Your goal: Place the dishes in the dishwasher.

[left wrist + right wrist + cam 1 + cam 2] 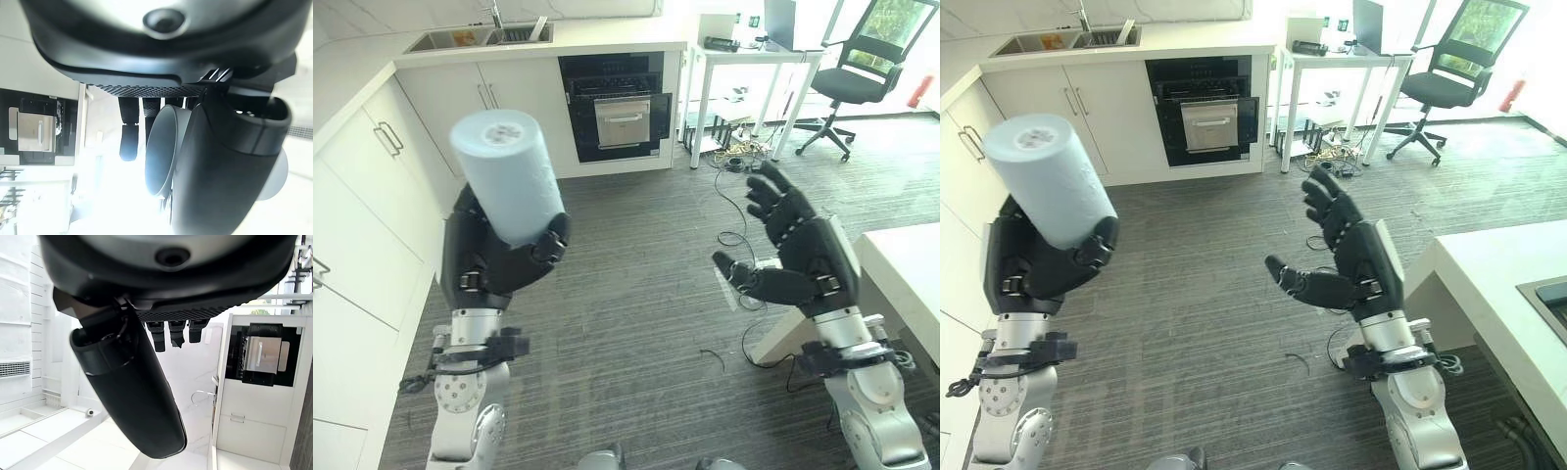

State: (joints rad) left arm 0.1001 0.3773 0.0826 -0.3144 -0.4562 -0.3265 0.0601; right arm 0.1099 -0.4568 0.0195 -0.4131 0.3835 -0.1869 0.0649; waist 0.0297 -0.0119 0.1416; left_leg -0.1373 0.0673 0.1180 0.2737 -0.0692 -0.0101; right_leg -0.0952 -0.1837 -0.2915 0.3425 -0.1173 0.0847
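Observation:
My left hand (494,259) is raised on the left, fingers and thumb curled round a tall light-blue cup (504,176) held bottom-up and tilted; the cup (1048,181) shows its speckled base. In the left wrist view the cup (164,149) sits between thumb and fingers. My right hand (798,255) is raised on the right, fingers spread and straight, holding nothing. The dishwasher (619,106) is a black built-in unit in the far cabinets, its front panel (1209,122) looking slightly ajar.
White cabinets (372,186) run along the left and back, with a sink (480,37) on the counter. A white desk (754,69) and an office chair (852,78) stand at the back right. A white counter corner (1498,284) is close on the right. Grey floor lies between.

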